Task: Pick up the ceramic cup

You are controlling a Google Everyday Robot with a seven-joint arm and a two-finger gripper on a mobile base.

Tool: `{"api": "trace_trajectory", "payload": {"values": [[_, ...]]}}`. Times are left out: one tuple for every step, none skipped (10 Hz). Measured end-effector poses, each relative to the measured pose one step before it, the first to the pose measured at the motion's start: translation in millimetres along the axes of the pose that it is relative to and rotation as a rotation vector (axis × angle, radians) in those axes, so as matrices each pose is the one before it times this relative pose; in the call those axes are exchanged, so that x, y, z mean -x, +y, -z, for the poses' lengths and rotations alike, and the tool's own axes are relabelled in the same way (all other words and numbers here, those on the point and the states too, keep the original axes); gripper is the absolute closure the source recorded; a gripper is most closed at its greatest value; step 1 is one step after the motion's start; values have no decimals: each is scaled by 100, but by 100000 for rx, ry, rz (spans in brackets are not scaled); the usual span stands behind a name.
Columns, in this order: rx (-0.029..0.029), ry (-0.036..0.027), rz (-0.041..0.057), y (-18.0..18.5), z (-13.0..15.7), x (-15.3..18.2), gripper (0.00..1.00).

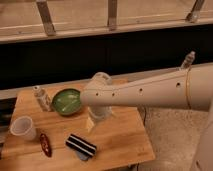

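Cup (22,128) upright near table (122,137) edge, mouth up, nothing touching it: rim free for grasp. Hand (92,123) hangs over mid-table, well apart from cup; grip state: cannot tell.

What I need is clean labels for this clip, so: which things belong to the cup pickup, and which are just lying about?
Part of the job:
- ceramic cup, near the table's left edge
- gripper, over the table's middle, apart from the cup

Just lying about:
- green bowl
- slim bottle
- red object
- striped packet
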State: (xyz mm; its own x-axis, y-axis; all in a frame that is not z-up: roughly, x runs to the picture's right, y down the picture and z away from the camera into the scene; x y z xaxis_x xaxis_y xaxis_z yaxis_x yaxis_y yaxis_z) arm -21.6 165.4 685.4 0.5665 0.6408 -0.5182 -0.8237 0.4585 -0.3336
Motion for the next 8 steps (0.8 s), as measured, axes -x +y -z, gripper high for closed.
{"api": "trace_trajectory", "payload": {"values": [[2, -1, -4, 1, 1, 1, 20], [-1, -45, 4, -6, 8, 2, 20], [-209, -297, 549, 57, 112, 20, 20], [-900, -69, 2235, 131, 253, 211, 20], [-339, -364, 2980, 678, 331, 715, 20], [-700, -721, 3353, 1010, 435, 1136, 20], [-1753, -911, 4651, 1631, 674, 1845, 20], [-1318, -724, 2835, 1223, 385, 1575, 20]]}}
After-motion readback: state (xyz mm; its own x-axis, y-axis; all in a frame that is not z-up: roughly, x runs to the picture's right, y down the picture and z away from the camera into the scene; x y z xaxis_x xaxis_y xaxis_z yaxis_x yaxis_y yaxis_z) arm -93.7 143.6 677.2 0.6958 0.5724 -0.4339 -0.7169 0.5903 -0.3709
